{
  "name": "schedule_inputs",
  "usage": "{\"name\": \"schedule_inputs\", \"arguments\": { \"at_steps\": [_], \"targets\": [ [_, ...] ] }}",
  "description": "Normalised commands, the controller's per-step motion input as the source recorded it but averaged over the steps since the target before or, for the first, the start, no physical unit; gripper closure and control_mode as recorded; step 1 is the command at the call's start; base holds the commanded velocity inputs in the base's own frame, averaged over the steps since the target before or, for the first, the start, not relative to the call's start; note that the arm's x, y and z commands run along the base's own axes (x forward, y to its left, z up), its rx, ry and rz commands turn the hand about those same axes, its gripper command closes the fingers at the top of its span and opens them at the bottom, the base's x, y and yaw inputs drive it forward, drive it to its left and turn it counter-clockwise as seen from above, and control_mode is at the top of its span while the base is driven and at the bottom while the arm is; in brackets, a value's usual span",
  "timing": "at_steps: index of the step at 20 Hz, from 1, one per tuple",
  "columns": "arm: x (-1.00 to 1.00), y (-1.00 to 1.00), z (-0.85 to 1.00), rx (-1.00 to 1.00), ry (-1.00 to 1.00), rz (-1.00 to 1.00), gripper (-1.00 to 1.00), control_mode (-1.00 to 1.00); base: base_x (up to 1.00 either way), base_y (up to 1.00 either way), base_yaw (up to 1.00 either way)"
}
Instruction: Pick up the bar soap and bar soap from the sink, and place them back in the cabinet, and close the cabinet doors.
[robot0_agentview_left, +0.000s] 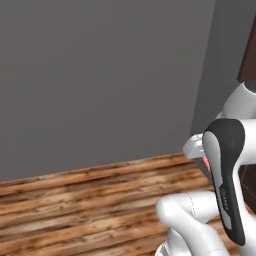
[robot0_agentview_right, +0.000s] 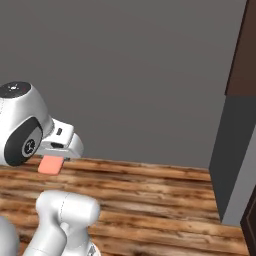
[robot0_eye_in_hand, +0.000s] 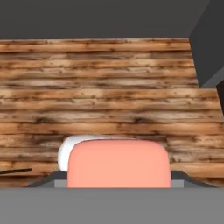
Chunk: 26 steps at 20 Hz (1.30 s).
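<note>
With the gripper (robot0_agentview_right: 51, 161) pinching the flat bar soap (robot0_agentview_right: 50, 165) above the plank floor (robot0_agentview_right: 150, 195), carrying it well means keeping that pinch firm until the cabinet (robot0_agentview_right: 241, 55) shelf is reached.

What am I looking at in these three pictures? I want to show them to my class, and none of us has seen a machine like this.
This is a computer-rendered kitchen scene with a white robot arm on a driving base. Two pictures come from cameras on the base, behind the arm to its left and right. The third comes from a camera on the hand, looking along the pincer. The pincer grips a flat salmon-orange bar soap, also seen in the right base view. Below lies a wooden plank floor, with a plain grey wall behind. A strip of dark brown cabinet shows at the far right.
</note>
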Motion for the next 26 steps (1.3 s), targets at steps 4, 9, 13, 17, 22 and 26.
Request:
{"name": "schedule_inputs", "arguments": {
  "at_steps": [4, 9, 13, 17, 22, 26],
  "targets": [
    [0.0, 0.0, 0.0, 0.0, 0.0, 0.0, 1.0, 1.0, 0.68, -0.14, -0.05],
    [0.0, 0.0, 0.0, 0.0, 0.0, 0.0, 1.0, 1.0, 0.66, -0.12, -0.1],
    [0.0, 0.0, 0.0, 0.0, 0.0, 0.0, 1.0, 1.0, 0.56, -0.17, -0.2],
    [0.0, 0.0, 0.0, 0.0, 0.0, 0.0, 1.0, 1.0, 0.34, -0.08, -0.45],
    [0.0, 0.0, 0.0, 0.0, 0.0, 0.0, 1.0, 1.0, 0.29, 0.0, -0.55],
    [0.0, 0.0, 0.0, 0.0, 0.0, 0.0, 1.0, 1.0, 0.26, 0.0, -0.61]
  ]
}}
